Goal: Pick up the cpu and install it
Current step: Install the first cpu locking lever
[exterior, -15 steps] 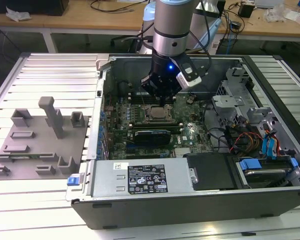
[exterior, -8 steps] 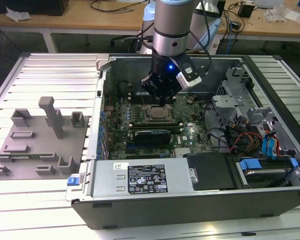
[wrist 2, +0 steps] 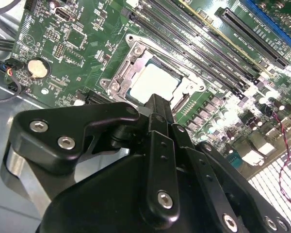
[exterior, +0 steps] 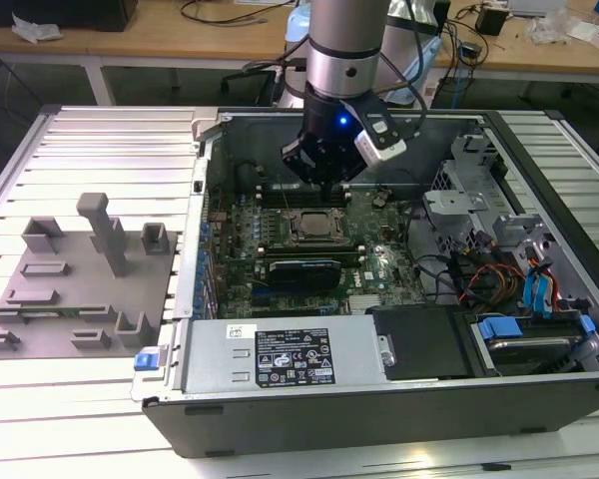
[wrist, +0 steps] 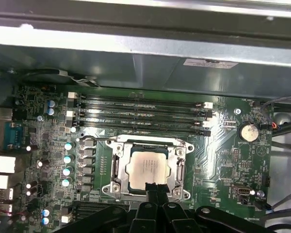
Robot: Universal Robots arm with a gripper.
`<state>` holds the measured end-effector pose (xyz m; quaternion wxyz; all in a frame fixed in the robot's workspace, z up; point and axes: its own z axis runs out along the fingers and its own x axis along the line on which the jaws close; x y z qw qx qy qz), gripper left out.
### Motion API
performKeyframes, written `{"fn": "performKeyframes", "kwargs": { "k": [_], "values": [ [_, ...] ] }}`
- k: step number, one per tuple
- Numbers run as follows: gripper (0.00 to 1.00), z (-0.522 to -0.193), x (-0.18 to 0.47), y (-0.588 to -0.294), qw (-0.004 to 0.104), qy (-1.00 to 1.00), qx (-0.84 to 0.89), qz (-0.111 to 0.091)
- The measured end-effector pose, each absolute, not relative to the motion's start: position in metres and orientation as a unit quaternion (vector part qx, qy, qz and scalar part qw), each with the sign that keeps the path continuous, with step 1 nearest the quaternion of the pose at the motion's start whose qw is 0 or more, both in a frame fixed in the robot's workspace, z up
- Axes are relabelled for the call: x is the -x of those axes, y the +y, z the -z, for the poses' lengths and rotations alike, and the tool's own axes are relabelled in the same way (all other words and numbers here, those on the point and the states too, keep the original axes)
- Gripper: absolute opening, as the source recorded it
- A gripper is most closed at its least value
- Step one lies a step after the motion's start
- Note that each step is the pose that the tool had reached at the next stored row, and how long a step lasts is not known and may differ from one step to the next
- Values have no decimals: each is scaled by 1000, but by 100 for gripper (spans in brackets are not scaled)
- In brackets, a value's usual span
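Arm: 1 robot arm (exterior: 344, 50) reaches down into an open computer case (exterior: 280, 419), which lies on the ribbed bench (exterior: 80, 429).

Gripper: the gripper (wrist: 153, 187) hangs low over the motherboard (wrist: 218, 160). We see its fingers drawn together with nothing clamped between them. In both wrist views the tip sits at one edge of the chip; we cannot tell whether it touches.

Cpu: the cpu (wrist: 148, 167) lies flat, silver top up, inside the socket frame (wrist: 117, 165). It looks square to the frame and level in both wrist views. In the second wrist view its bright top (wrist 2: 153, 82) shows just beyond the fingertip.

Surroundings: 4 memory slots (wrist: 140, 114) run beside the socket, and a coin battery (wrist: 247, 131) sits well apart from it. A grey fixture plate (exterior: 70, 289) with posts and blocks stands outside the case, at the exterior view's left, with no chip visible on it.

Progress: we judge the pick-up and the placing as done, since the chip rests in the socket and not in the gripper.

Open question: we cannot tell whether the socket's retaining lever is latched, so the securing of the chip stays unconfirmed.
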<state>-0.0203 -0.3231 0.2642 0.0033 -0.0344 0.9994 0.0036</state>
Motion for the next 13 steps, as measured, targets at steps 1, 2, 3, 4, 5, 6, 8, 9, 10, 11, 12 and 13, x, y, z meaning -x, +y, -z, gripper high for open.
{"fn": "performKeyframes", "kwargs": {
  "k": [1,2,3,4,5,6,8,9,10,11,12,13],
  "values": [
    [11,-266,20,-323,3,999,34,-4],
    [11,-266,20,-323,3,999,34,-4],
    [11,-266,20,-323,3,999,34,-4],
    [11,-266,20,-323,3,999,34,-4],
    [11,-266,20,-323,3,999,34,-4],
    [11,-266,21,-323,3,999,34,-4],
    [11,-266,27,-323,3,999,34,-4],
    [11,-266,29,-323,3,999,34,-4],
    [11,-266,31,-323,3,999,34,-4],
    [11,-266,35,-323,3,999,34,-4],
    [11,-266,37,-323,3,999,34,-4],
    [11,-266,38,-323,3,999,34,-4]
  ]
}}
